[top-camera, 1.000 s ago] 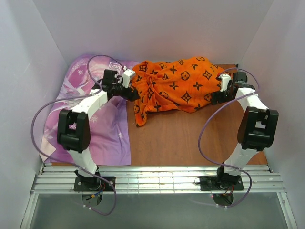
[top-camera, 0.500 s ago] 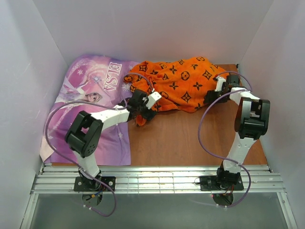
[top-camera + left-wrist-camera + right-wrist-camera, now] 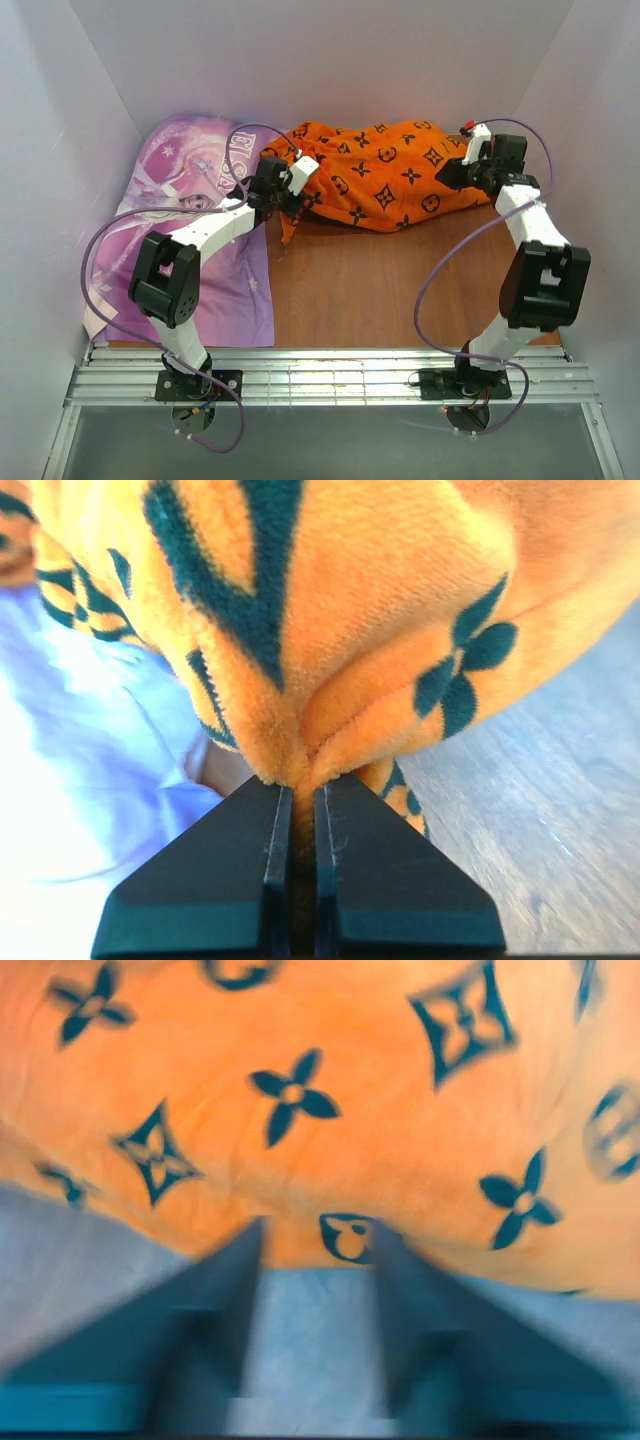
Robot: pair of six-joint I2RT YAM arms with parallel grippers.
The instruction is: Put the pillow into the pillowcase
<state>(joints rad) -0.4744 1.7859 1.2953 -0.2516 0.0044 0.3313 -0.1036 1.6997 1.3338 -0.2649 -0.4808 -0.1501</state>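
Your left gripper is clamped on a pillowcase fold at the end nearest the purple sheet. Right gripper, at the end farthest from the sheet: jaws apart, holding nothing. Plush, limp, light; pinch hems. Pillow unseen, probably inside.

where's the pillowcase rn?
Top view: the pillowcase lies along the far side of the table, centre to right, beside the purple fabric. The left hand pinches its left end; the right hand is at its right end.
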